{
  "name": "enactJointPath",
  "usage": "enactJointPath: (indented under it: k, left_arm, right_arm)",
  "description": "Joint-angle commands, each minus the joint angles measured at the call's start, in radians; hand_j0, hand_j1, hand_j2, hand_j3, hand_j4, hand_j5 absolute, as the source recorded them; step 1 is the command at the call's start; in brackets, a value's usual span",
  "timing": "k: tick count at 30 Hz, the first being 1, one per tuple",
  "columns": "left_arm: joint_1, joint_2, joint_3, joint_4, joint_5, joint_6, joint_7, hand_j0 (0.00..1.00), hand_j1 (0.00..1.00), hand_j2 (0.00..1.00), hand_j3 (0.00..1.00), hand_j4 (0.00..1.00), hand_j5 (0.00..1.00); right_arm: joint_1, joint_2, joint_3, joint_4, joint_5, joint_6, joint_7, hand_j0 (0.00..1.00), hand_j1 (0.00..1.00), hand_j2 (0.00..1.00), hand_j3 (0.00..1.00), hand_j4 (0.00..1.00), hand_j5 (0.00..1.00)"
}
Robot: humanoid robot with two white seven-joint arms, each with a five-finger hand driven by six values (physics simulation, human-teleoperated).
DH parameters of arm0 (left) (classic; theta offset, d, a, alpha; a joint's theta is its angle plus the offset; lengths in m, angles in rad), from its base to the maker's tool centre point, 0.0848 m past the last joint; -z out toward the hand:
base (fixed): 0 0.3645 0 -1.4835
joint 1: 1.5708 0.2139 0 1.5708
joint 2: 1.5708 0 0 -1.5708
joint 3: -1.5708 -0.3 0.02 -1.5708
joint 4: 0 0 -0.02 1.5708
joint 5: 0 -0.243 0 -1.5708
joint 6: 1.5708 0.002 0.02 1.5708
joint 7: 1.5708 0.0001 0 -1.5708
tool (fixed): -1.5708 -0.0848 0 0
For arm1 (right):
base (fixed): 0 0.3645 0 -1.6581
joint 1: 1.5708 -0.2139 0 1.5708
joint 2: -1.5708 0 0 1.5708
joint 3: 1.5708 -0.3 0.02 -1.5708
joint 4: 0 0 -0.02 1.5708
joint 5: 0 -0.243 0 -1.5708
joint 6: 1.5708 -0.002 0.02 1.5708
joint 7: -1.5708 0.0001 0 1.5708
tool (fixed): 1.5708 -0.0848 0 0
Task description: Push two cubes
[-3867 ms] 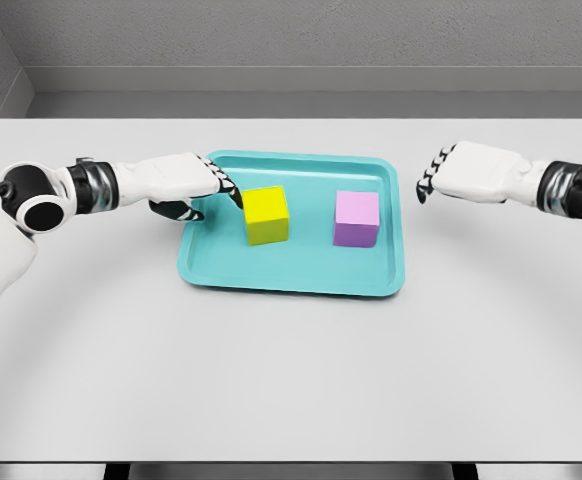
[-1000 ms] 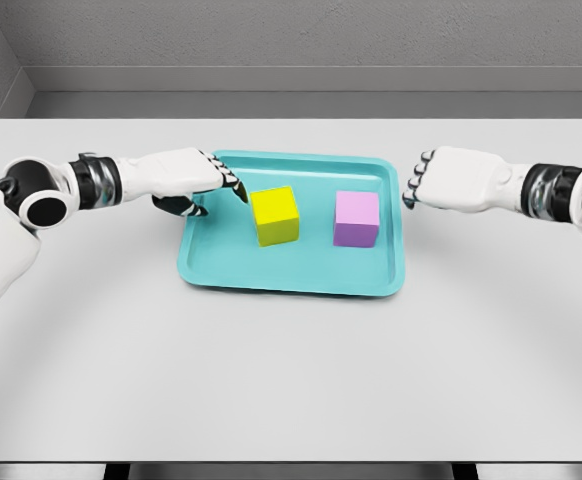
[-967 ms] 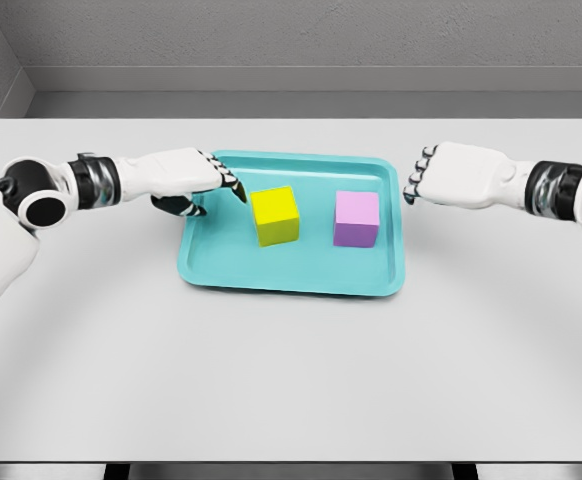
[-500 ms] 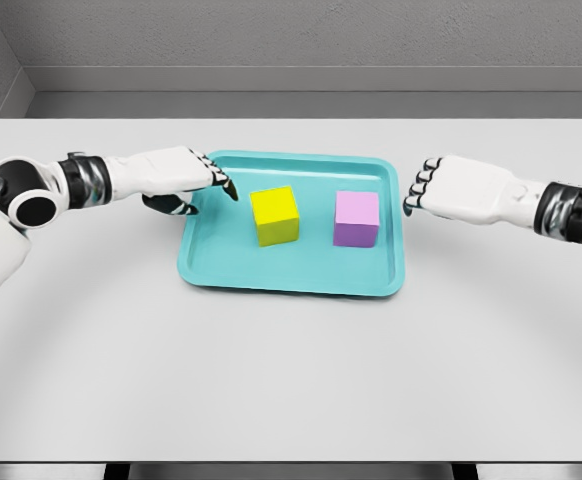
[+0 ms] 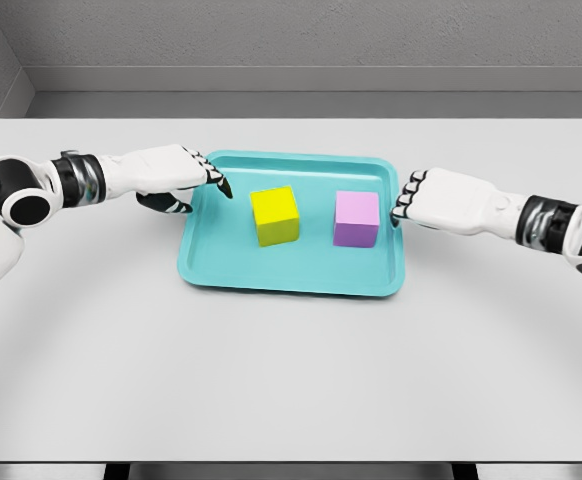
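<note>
Head view, count: two cubes, one tray, two hands, one desk.
Yellow cube (image 5: 275, 215): it sits in the left half of the tray, turned a little against the tray edges; flat matte faces, sharp corners.
Purple cube (image 5: 356, 218): it sits in the right half of the tray, square to the edges, apart from the yellow cube; same plain matte look.
Tray (image 5: 291, 279): teal, rectangular with rounded corners and a low raised rim, smooth surface; it lies in the middle of the desk.
Desk (image 5: 291, 380): light grey, flat and smooth, with a grey wall behind it.
Left hand (image 5: 176, 175): white shell with dark joints; fingers are stretched toward the tray and hold nothing, fingertips over the left rim, apart from the yellow cube.
Right hand (image 5: 436, 200): white, fingers bent loosely and holding nothing; the fingertips (image 5: 402, 204) are at the right rim of the tray, near the purple cube but not touching it.
</note>
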State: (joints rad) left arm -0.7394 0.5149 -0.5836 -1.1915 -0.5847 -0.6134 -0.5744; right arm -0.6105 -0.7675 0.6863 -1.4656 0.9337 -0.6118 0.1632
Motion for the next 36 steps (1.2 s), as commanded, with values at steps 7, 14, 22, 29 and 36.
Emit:
enactJointPath:
  k: [7,14,22,29,36]
  left_arm:
    - [-0.003,0.001,0.002,0.000,0.006,0.003,0.001,0.71,0.71,0.71,0.71,0.71,0.71]
    - [-0.005,0.001,0.002,-0.002,0.006,0.003,0.001,0.71,0.71,0.71,0.71,0.71,0.71]
    - [-0.008,0.007,0.002,0.001,0.006,0.003,0.001,0.71,0.71,0.71,0.71,0.71,0.71]
    - [-0.009,0.007,0.004,0.000,0.008,0.003,0.001,0.71,0.71,0.71,0.71,0.71,0.71]
    - [-0.009,0.007,0.004,-0.002,0.009,0.003,0.001,0.71,0.71,0.71,0.71,0.71,0.71]
  right_arm:
    - [0.000,0.039,0.012,0.022,-0.001,0.001,-0.001,0.56,0.56,0.56,0.56,0.56,0.56]
    - [-0.003,0.065,0.012,0.041,0.000,0.001,0.001,0.55,0.55,0.55,0.55,0.55,0.55]
    - [-0.008,0.079,0.036,0.045,0.011,0.001,-0.002,0.54,0.54,0.54,0.54,0.54,0.54]
    - [-0.008,0.050,0.033,0.034,0.007,0.001,-0.002,0.54,0.54,0.54,0.54,0.54,0.54]
    - [-0.008,0.039,0.016,0.037,0.008,0.001,-0.002,0.54,0.54,0.54,0.54,0.54,0.54]
